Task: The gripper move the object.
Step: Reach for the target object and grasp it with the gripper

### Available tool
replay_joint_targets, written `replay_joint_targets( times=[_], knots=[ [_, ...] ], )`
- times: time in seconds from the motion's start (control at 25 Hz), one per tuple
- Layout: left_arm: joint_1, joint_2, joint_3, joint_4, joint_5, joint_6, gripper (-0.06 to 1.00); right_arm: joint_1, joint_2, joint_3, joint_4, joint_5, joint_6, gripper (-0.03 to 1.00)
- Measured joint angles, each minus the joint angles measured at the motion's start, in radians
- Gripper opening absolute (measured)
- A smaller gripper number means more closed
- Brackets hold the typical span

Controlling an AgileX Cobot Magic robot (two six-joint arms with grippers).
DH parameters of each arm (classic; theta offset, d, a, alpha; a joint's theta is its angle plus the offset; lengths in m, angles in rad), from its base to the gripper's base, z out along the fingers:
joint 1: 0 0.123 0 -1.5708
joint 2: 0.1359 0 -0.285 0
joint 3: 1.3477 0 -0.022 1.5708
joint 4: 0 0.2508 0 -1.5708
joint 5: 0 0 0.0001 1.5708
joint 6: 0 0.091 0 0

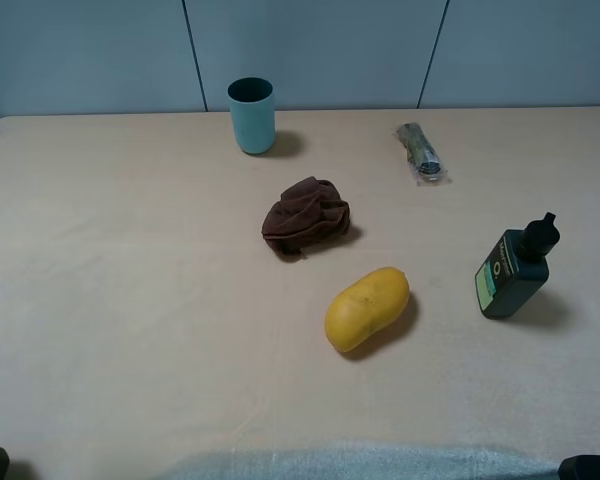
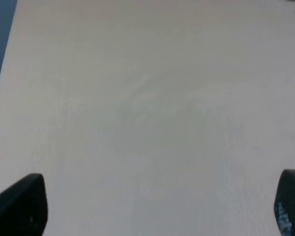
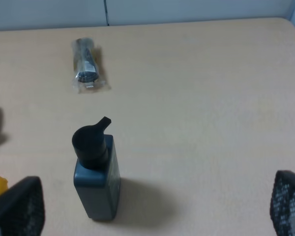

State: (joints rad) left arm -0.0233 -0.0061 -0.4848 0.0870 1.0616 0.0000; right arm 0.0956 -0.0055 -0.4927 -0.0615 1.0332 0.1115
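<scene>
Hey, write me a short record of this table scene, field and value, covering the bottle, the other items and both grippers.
bottle: upright, right side of table, held by nothing
cup: upright, near far edge
cloth: brown, crumpled, centre
fruit: yellow, lying between cloth and bottle, nearer the front
wrapped item: lying beyond the bottle
left gripper: open, over bare table
right gripper: open, facing the bottle, not touching
task status: bottle not yet grasped
</scene>
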Motion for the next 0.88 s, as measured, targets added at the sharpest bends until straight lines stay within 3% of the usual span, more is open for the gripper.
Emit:
replay_joint_targets(
  times=[0.44,0.88],
  knots=[
    [0.000,0.000,0.000,0.000,0.000,0.000,0.93,0.000,0.018,-0.037,0.003,-0.022,-0.004,0.69],
    [0.000,0.000,0.000,0.000,0.000,0.000,0.93,0.000,0.355,-0.199,0.051,-0.021,-0.038,0.69]
  ],
)
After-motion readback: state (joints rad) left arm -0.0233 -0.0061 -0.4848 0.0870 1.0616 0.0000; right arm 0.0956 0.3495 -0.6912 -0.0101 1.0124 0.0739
